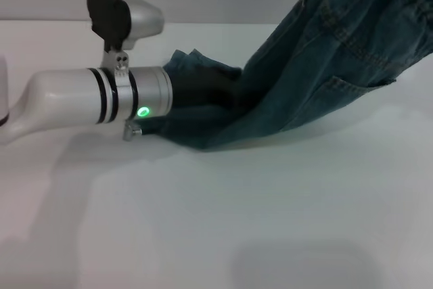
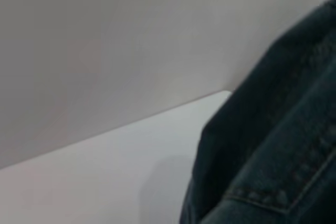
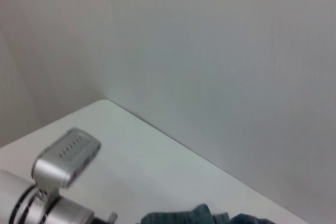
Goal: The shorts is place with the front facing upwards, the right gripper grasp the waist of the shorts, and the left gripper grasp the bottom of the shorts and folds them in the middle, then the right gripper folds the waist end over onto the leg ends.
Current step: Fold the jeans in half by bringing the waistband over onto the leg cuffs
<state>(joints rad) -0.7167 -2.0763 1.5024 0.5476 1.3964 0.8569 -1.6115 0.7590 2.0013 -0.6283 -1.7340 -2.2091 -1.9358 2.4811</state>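
Note:
The shorts (image 1: 325,65) are blue-green denim, stretched in a slope from the table up to the upper right, where they leave the head view. Stitched pocket seams show on the raised part. My left gripper (image 1: 201,93) sits at the low end, its black link buried in the bunched bottom of the shorts (image 1: 196,65); its fingers are hidden by cloth that it holds pulled taut. The left wrist view shows the dark denim (image 2: 273,171) close up. The right gripper is out of view, and its wrist view catches only a denim edge (image 3: 210,217).
The white table (image 1: 237,221) spreads wide in front of the shorts, with a pale wall behind. The left arm's silver cylinder with the green ring (image 1: 143,111) and its camera housing (image 1: 125,15) reach in from the left. That same arm (image 3: 47,208) appears in the right wrist view.

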